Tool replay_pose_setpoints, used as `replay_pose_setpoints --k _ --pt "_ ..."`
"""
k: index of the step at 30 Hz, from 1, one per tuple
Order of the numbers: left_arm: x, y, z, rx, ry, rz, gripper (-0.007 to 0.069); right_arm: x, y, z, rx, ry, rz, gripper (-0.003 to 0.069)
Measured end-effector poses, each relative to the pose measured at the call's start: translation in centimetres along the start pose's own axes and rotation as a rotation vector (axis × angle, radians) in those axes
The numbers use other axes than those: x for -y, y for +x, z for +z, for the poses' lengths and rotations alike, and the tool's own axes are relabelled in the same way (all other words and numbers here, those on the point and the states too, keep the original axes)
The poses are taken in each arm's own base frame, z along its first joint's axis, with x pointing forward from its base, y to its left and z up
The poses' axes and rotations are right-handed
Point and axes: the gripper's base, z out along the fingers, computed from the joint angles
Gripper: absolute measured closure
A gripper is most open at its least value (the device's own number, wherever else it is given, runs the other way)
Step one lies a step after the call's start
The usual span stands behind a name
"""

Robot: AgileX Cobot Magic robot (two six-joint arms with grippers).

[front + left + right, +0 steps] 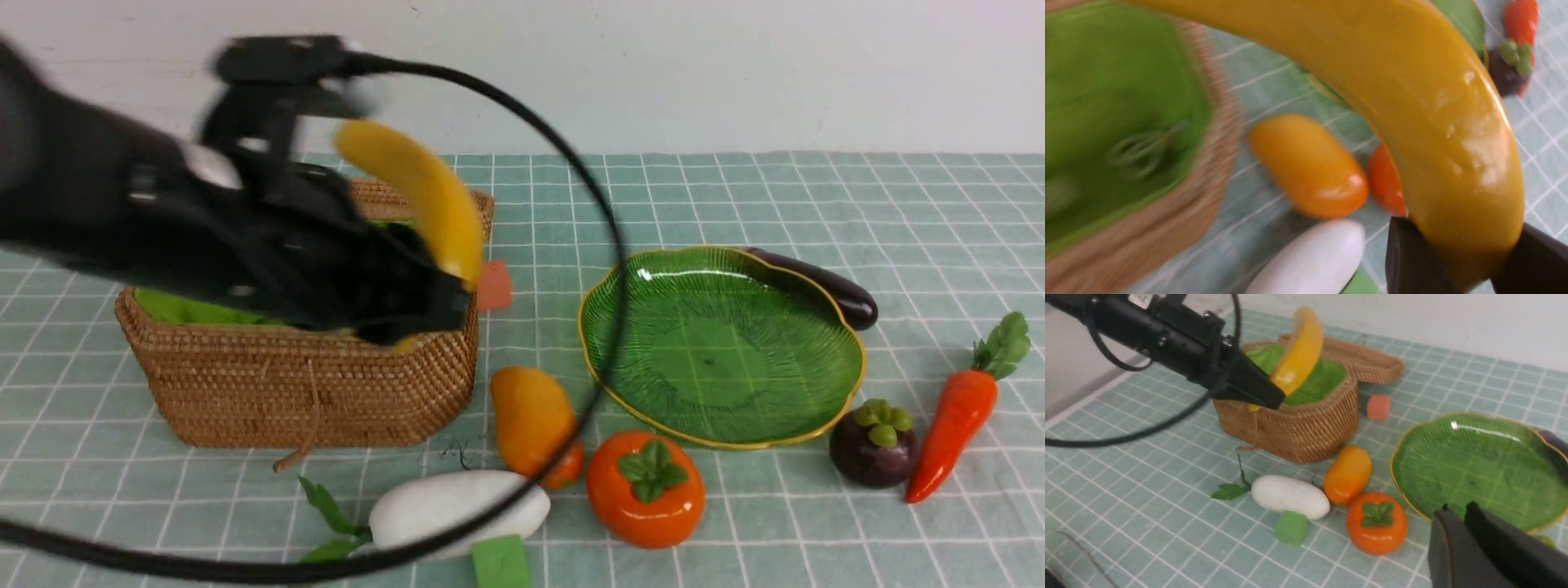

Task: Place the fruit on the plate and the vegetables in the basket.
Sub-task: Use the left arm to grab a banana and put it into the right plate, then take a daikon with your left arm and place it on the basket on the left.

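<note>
My left gripper is shut on one end of the yellow banana, which hangs in the air over the right end of the wicker basket. The green plate holds nothing. In front of it lie the mango, persimmon and white radish. The mangosteen and carrot lie to the plate's right, and the eggplant lies behind it. My right gripper is shut and empty high in front of the plate; the front view does not show it.
The basket's lid lies open behind it. An orange-red cube sits between basket and plate, and a green cube touches the radish. The left arm's black cable loops across the middle of the front view. A white wall closes the back.
</note>
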Motion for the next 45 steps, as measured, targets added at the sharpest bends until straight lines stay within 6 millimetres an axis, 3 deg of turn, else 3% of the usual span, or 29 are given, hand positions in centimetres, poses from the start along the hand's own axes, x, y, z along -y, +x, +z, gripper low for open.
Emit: replay_pose_setpoints --k 5,7,11,12,15,18,22,27,30,32,34,37,39,42,45 --pt "3.7 -2.5 7.8 -0.044 0.056 0.139 0.0379 0.2 0.3 -0.7 -0.059 0.042 0.023 0.0603" --pt "5.0 -4.0 12.8 -0.076 0.080 0.175 0.0379 0.1 0.6 -1.0 -0.084 0.053 0.028 0.0603" --pt "5.4 -5.3 19.3 -0.144 0.092 0.202 0.0379 0.0 1.2 -1.6 -0.110 0.057 0.025 0.0603" --pt "5.4 -5.4 19.6 -0.149 0.092 0.204 0.0379 0.0 1.2 -1.6 -0.109 0.057 0.024 0.0603" --pt "5.2 -5.8 23.9 -0.206 0.069 0.224 0.0379 -0.1 1.5 -2.3 -0.106 0.068 0.013 0.0600" --pt "4.7 -5.8 26.1 -0.235 0.030 0.242 0.0379 -0.1 1.7 -2.6 -0.103 0.080 0.005 0.0598" --pt "4.3 -5.1 27.4 -0.271 0.013 0.251 0.0379 -0.1 1.7 -2.8 -0.100 0.081 0.003 0.0593" --pt "4.2 -4.3 28.0 -0.302 0.016 0.245 0.0355 -0.1 1.7 -2.8 -0.099 0.081 0.003 0.0593" --pt "4.2 -3.2 28.4 -0.350 0.035 0.222 0.0190 -0.2 1.7 -2.8 -0.098 0.081 0.003 0.0593" --pt "4.2 -3.0 28.3 -0.361 0.040 0.216 0.0134 -0.2 1.7 -2.8 -0.098 0.081 0.003 0.0592" --pt "4.5 -3.3 27.0 -0.371 0.055 0.202 0.0020 -0.2 1.7 -2.8 -0.098 0.081 0.003 0.0589" --pt "5.2 -4.7 23.9 -0.361 0.084 0.186 -0.0031 -0.2 1.7 -2.8 -0.098 0.081 0.003 0.0587" --pt "6.1 -6.5 19.0 -0.348 0.115 0.177 -0.0024 -0.2 1.7 -2.8 -0.098 0.081 0.003 0.0586" --pt "7.0 -7.7 12.2 -0.348 0.130 0.217 0.0072 -0.1 1.7 -2.8 -0.098 0.085 0.001 0.0586" --pt "7.2 -7.8 7.5 -0.329 0.079 0.287 0.0207 -0.1 1.7 -2.8 -0.099 0.087 -0.001 0.0586"
